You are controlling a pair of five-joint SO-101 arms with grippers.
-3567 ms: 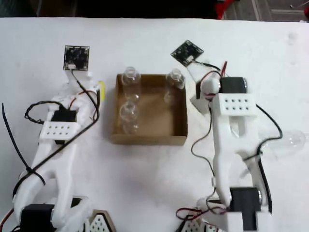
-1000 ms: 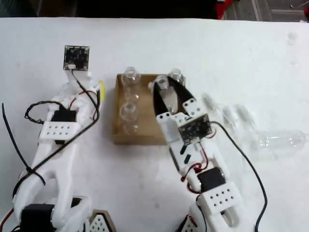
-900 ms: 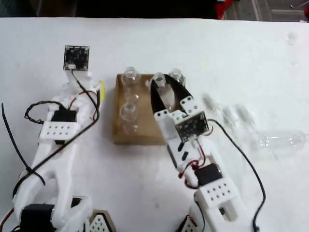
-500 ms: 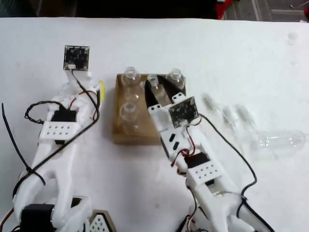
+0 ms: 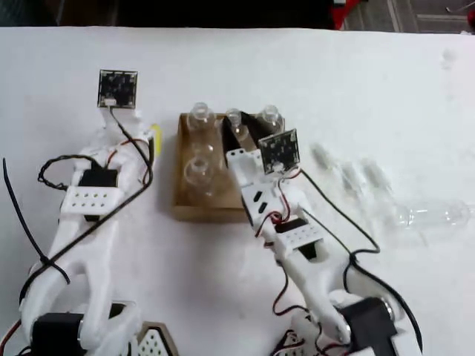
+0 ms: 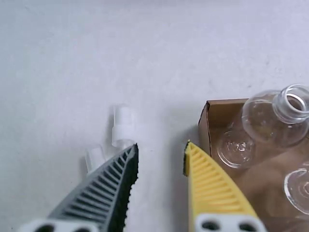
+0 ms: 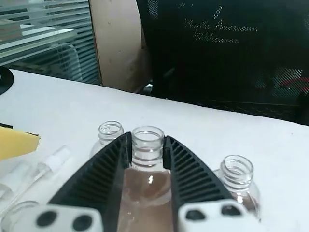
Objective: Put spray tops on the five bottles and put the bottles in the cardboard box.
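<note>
- My right gripper (image 7: 146,144) is clamped on the neck of a clear bottle (image 7: 147,135). I hold it upright at the twelve o'clock edge of the cardboard box (image 5: 208,211).
- Three more bottles (image 5: 199,170) stand inside the box, at eleven, one and nine o'clock.
- The fifth bottle (image 5: 434,215) lies on its side on the table (image 5: 371,74), well out between three and four o'clock.
- Every neck I can see is open and threaded, so I judge all the capping is left to do.
- Loose spray tops (image 5: 349,176) lie at three o'clock of the box.
- My left gripper (image 6: 160,151) sits at the box's nine o'clock, fingers apart and empty, with two more tops (image 6: 120,128) just beside its grey finger.
</note>
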